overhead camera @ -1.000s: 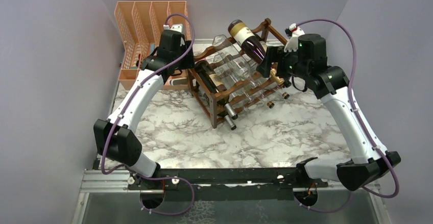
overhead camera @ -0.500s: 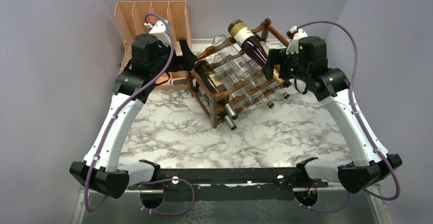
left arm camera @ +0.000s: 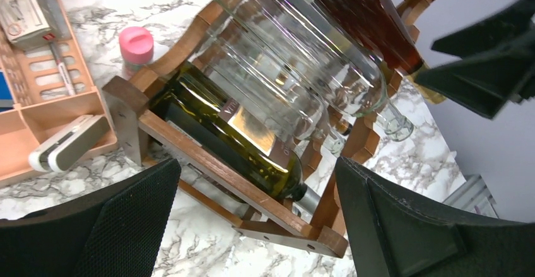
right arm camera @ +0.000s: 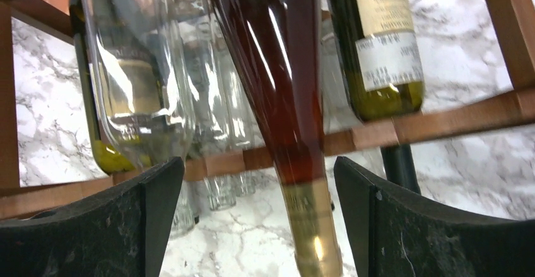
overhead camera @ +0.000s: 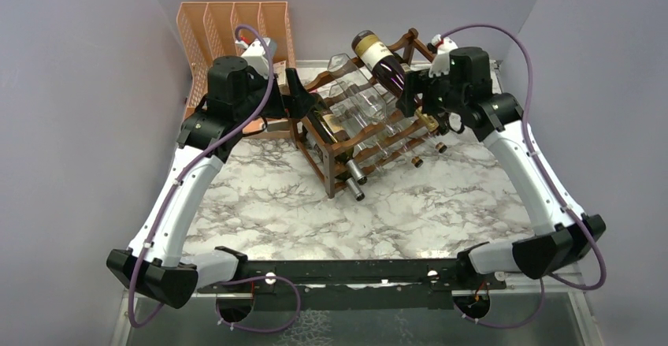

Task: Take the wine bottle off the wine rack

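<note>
The dark brown wooden wine rack (overhead camera: 340, 147) stands askew at the back of the marble table. A dark red wine bottle (overhead camera: 384, 63) with a cream label lies on its top tier, gold-foiled neck (right arm camera: 312, 226) pointing toward the right arm. My right gripper (overhead camera: 413, 96) is open at that neck. Its fingers (right arm camera: 148, 220) straddle the neck with a gap on each side. My left gripper (overhead camera: 297, 94) is open at the rack's left end. Between its fingers (left arm camera: 126, 217) lie the rack's lower rail (left arm camera: 221, 170) and a green bottle (left arm camera: 236, 141).
Clear empty bottles (overhead camera: 361, 98) and more bottles fill the other tiers. A peach mesh organizer (overhead camera: 230, 31) stands at the back left. Behind the rack is a pink-capped jar (left arm camera: 136, 43), and left of it the organizer's peach tray (left arm camera: 38, 122) with a white stapler (left arm camera: 68, 143). Grey walls close in on both sides.
The left gripper has opened and risen at the rack's left end. The right gripper has shifted slightly left and back along the red bottle's neck.
</note>
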You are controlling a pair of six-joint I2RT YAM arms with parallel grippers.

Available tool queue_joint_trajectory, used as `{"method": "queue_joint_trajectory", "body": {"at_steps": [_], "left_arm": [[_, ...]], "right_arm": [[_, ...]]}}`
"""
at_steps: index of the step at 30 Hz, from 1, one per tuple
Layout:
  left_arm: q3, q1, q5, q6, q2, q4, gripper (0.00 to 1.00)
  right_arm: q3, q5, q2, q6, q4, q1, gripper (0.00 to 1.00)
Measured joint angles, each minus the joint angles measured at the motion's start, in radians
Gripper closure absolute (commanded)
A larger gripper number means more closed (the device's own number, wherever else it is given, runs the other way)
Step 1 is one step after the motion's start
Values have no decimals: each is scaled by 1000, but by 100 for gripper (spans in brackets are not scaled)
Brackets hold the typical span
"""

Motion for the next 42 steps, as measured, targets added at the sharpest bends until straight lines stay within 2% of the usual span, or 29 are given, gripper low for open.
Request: {"method": "queue_joint_trajectory", "body": {"at_steps": [6,16,26,33,42], "left_arm": [[-21,-27,14,1,0,-1,1],[-56,-32,16,8,-28,0,1],[-80,-35,16,35,-32,0,1],[-80,-39,15,45,-34,-1,1],[-106,-39,15,52,-45,0,1]], "right_arm": [[124,-69,153,-44,17,0,6],[344,-63,339,-122,14,0,6],[488,-65,483,-190,5,0,7],[620,-54,580,-220,-72,0,7],[701,-16,645,-220,-142,16,6]]}}
